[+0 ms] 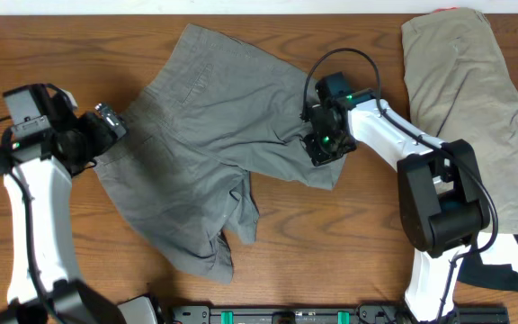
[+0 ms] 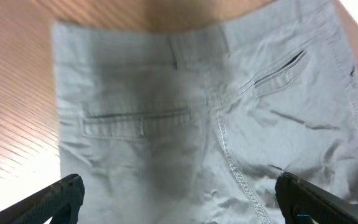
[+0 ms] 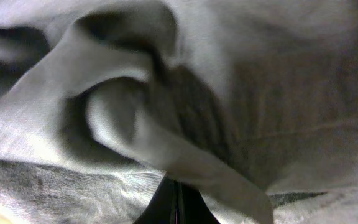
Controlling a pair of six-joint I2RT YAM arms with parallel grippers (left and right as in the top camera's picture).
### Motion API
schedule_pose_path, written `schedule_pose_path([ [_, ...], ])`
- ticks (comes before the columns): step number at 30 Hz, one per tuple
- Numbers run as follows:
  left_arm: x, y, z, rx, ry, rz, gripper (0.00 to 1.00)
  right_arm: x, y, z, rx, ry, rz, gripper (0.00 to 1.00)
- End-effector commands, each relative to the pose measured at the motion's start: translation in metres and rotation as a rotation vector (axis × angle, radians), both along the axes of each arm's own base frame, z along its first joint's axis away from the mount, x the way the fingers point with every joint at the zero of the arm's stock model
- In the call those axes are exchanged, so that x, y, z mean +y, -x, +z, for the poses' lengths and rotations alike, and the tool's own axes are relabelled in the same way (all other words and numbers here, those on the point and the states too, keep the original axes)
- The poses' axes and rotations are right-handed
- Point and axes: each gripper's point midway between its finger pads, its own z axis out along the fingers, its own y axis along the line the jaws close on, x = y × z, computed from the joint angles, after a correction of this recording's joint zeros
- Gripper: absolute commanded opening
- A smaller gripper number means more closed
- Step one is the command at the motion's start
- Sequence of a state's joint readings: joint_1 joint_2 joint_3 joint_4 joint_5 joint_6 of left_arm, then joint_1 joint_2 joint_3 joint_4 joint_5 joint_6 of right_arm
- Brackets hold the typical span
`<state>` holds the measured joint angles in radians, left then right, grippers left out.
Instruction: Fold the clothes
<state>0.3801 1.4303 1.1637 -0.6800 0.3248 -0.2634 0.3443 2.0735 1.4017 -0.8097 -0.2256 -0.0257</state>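
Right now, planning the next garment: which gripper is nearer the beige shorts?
Right. The right gripper is on the grey shorts, toward the beige shorts; the left gripper is at the grey pair's far side.

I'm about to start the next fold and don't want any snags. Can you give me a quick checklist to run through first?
1. The left gripper sits over the grey shorts, jaws open: ok.
2. The left gripper holds cloth: not ok, jaws wide apart.
3. The right gripper is shut on a bunched fold: ok.
4. The grey shorts lie flat: not ok, wrinkled and bunched.
5. The khaki shorts lie apart from the grey pair: ok.
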Motion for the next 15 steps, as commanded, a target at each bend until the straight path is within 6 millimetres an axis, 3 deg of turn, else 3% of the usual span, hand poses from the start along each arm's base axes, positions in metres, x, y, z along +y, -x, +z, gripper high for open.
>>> schedule_pose_path([
  [1,0.012,0.003,0.013,-0.021,-0.115,-0.021,1.00,-0.032,-0.013,-0.020,-0.017,0.104,-0.075,0.01],
  [7,0.018,0.004,0.009,-0.002,-0.144,-0.006,1.00,-0.063,-0.051,-0.043,-0.104,0.122,-0.166,0.01],
  [10,0.019,0.003,0.005,0.010,-0.139,-0.007,1.00,-0.079,-0.081,-0.052,-0.197,0.118,-0.217,0.01],
  [12,0.019,0.002,0.001,0.017,-0.138,-0.010,1.00,-0.088,-0.104,-0.052,-0.279,0.101,-0.251,0.02],
  [15,0.019,0.002,-0.005,0.033,-0.138,-0.021,1.00,-0.097,-0.141,-0.036,-0.413,0.066,-0.290,0.01],
])
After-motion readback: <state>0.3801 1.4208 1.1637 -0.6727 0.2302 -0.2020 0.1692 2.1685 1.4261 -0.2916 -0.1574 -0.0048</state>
